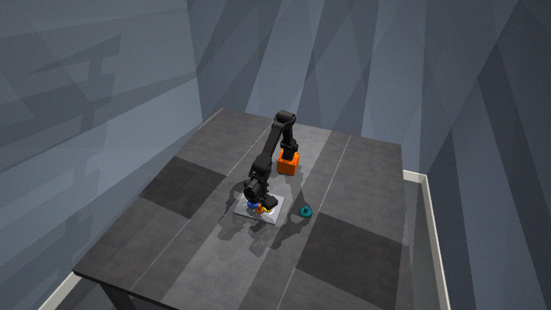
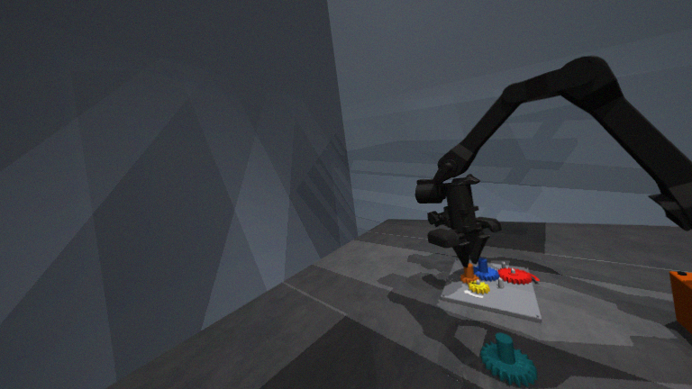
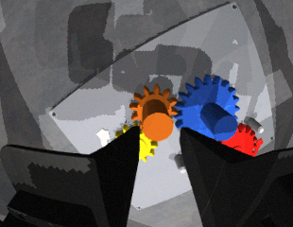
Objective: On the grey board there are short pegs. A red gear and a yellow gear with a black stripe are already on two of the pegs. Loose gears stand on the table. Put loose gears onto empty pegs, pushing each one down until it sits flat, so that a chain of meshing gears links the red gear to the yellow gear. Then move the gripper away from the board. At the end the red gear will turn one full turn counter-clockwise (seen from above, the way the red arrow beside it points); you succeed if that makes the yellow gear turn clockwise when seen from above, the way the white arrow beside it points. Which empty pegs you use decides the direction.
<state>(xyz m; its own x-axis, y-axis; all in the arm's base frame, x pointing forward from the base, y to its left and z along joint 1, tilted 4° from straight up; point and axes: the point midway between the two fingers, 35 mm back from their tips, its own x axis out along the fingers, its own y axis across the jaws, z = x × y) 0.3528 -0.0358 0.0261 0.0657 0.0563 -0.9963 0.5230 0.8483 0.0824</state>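
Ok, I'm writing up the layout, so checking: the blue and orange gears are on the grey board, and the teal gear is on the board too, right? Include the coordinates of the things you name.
Not quite: the teal gear (image 1: 305, 212) (image 2: 517, 368) stands on the table, off the board, as the exterior view shows. The rest holds.
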